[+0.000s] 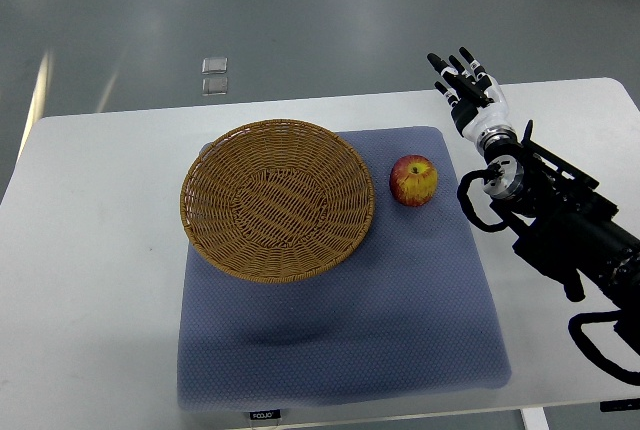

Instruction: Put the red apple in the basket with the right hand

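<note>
Red apple (pixel 413 181) is sitting on the blue mat (pixel 400 320), just right of the wicker basket (pixel 277 199). Upper right, the right hand (pixel 468 88) is hovering with fingers extended, gripping nothing.

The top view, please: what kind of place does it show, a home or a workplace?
Probably a lab or test room, not a home. A plain white table stands on a bare grey floor, a blue mat marks the work area, and only a wicker basket and a red apple are laid out.

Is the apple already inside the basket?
No, the apple lies on the blue mat, beside the basket.
</note>
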`<state>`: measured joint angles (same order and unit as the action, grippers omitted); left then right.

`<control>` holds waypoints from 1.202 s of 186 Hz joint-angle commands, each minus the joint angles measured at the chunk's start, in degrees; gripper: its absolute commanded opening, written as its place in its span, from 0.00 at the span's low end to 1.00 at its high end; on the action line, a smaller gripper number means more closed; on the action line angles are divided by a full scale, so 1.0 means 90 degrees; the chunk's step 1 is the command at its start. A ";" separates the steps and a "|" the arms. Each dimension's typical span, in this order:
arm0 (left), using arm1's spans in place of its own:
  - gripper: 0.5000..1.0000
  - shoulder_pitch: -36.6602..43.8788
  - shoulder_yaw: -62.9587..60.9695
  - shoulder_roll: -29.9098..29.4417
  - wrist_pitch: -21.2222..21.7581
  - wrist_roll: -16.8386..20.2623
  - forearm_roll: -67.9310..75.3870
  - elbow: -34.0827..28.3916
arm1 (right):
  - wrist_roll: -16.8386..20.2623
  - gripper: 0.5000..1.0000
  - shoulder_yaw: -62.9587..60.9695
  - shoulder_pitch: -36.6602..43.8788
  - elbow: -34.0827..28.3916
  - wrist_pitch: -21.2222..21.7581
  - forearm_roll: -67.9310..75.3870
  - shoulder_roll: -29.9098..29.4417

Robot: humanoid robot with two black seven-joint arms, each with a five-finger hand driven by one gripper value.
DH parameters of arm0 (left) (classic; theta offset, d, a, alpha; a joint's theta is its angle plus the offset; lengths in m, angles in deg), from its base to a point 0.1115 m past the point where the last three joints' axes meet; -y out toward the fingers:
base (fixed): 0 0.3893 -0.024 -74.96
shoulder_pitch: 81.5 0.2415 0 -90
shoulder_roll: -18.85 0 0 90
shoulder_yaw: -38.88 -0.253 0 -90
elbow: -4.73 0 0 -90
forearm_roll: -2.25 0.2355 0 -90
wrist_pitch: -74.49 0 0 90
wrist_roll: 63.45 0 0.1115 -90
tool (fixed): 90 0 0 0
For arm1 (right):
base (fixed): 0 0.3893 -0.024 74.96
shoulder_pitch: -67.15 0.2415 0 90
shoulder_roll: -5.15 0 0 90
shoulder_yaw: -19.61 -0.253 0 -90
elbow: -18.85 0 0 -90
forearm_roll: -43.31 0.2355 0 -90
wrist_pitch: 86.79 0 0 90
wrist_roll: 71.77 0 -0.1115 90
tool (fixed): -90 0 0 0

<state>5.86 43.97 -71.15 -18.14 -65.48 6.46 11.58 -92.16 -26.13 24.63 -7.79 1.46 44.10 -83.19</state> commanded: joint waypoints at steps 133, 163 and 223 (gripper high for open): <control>1.00 0.0000 0.0000 0.0000 0.0000 0.0001 0.0000 0.0010 | 0.0010 0.84 0.0463 0.0036 -0.0674 0.0048 -0.1133 0.1104; 1.00 0.0000 0.0000 0.0000 0.0000 0.0001 0.0000 0.0010 | 0.0000 0.84 0.0805 0.0085 -0.1074 0.0409 -0.2997 0.1699; 1.00 0.0000 0.0000 0.0000 0.0000 0.0001 0.0000 0.0010 | 0.0010 0.84 0.1137 0.0573 -0.1748 0.1445 -0.6162 0.2383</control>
<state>5.86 43.98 -71.15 -18.15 -65.46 6.47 11.67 -92.17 -17.31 28.62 -21.38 11.65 -6.00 -63.30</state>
